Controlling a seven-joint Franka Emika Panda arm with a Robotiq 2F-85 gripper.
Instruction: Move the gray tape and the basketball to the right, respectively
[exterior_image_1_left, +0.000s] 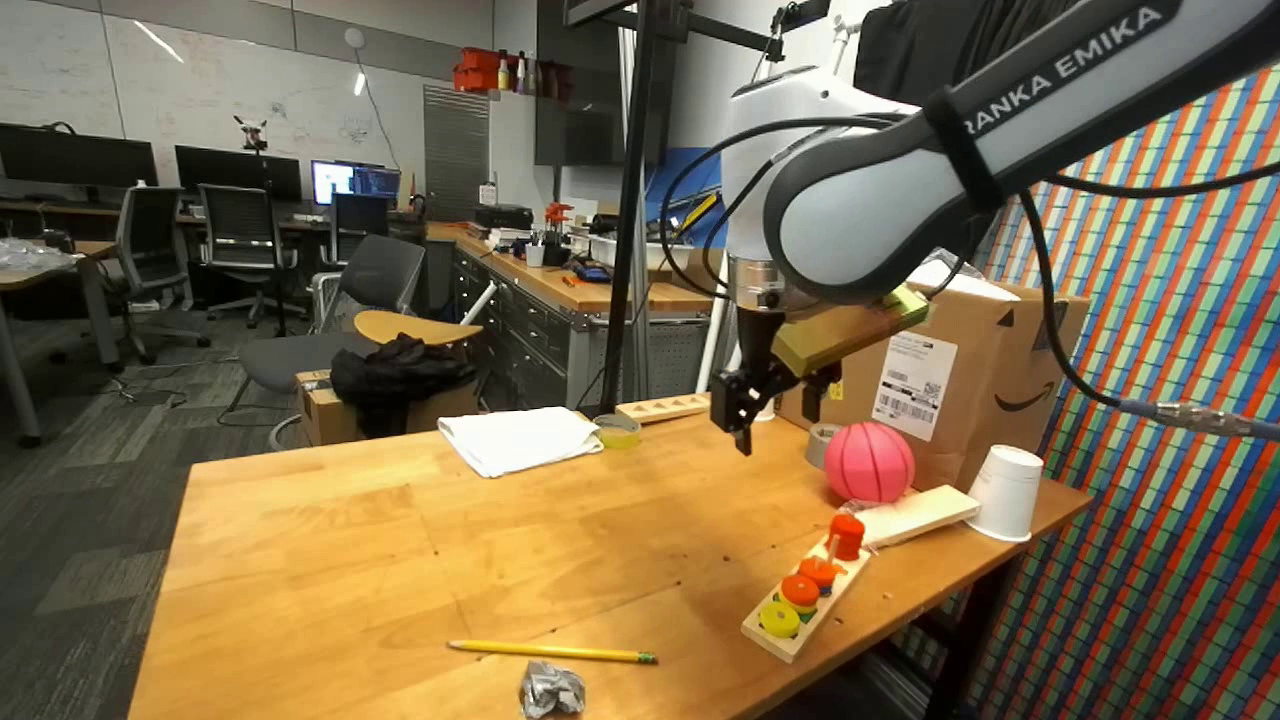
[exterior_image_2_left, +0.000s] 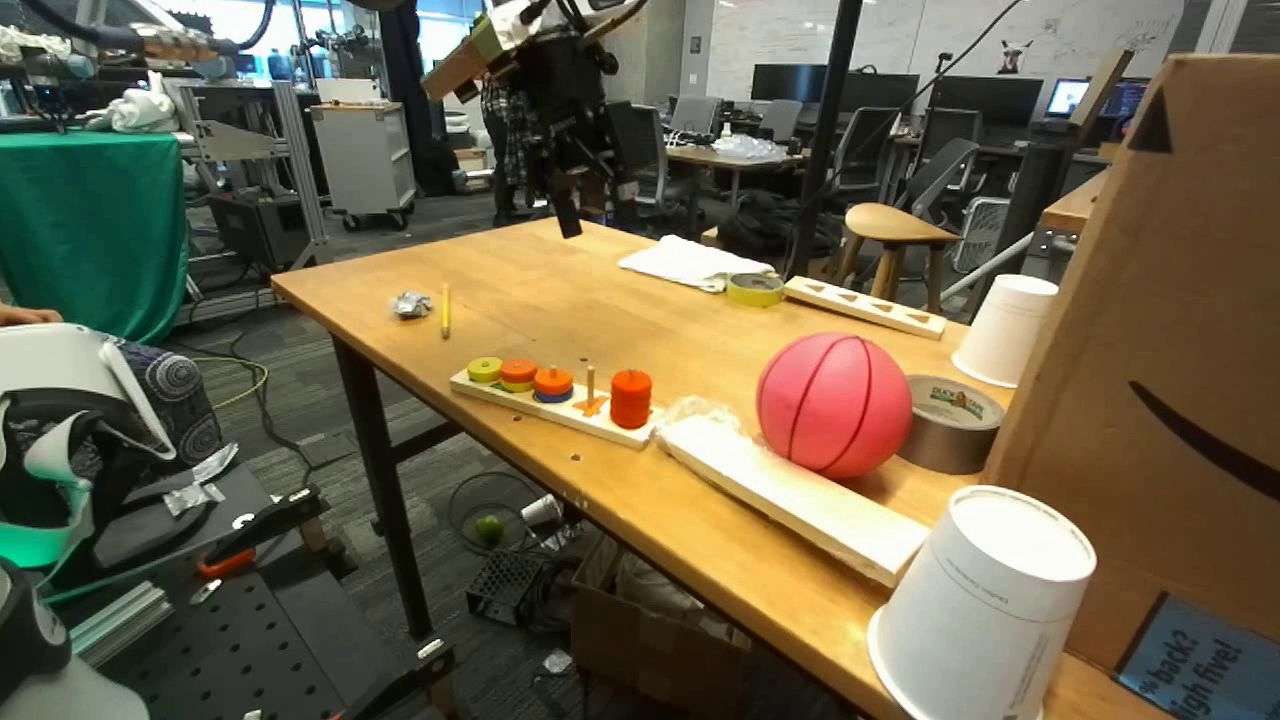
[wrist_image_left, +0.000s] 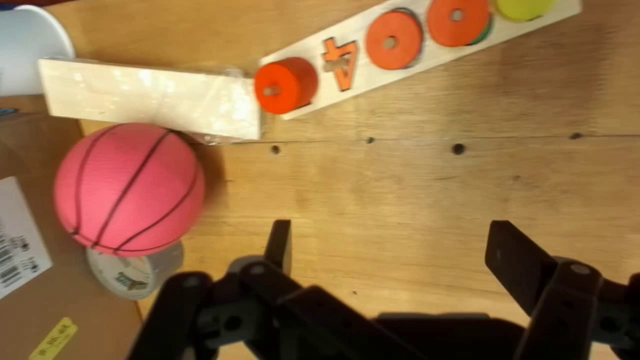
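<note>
The pink basketball (exterior_image_1_left: 870, 462) rests on the table beside the cardboard box, and it also shows in an exterior view (exterior_image_2_left: 835, 405) and in the wrist view (wrist_image_left: 130, 190). The gray tape (exterior_image_2_left: 950, 440) lies flat between the ball and the box. The ball partly covers the tape in the wrist view (wrist_image_left: 167, 260) and in an exterior view (exterior_image_1_left: 820, 446). My gripper (wrist_image_left: 390, 245) is open with nothing between its fingers. It hangs above the table, apart from the ball and tape, and shows in both exterior views (exterior_image_1_left: 778, 425) (exterior_image_2_left: 597, 220).
A cardboard box (exterior_image_1_left: 1000, 390) stands behind the ball and tape. A white cup (exterior_image_1_left: 1005, 495), a wrapped wooden board (exterior_image_2_left: 790, 490) and a ring-stacking board (exterior_image_2_left: 620, 430) line the table edge. A yellow tape (exterior_image_2_left: 755, 290), a white cloth (exterior_image_2_left: 690, 262) and a pencil (exterior_image_1_left: 550, 652) lie farther off.
</note>
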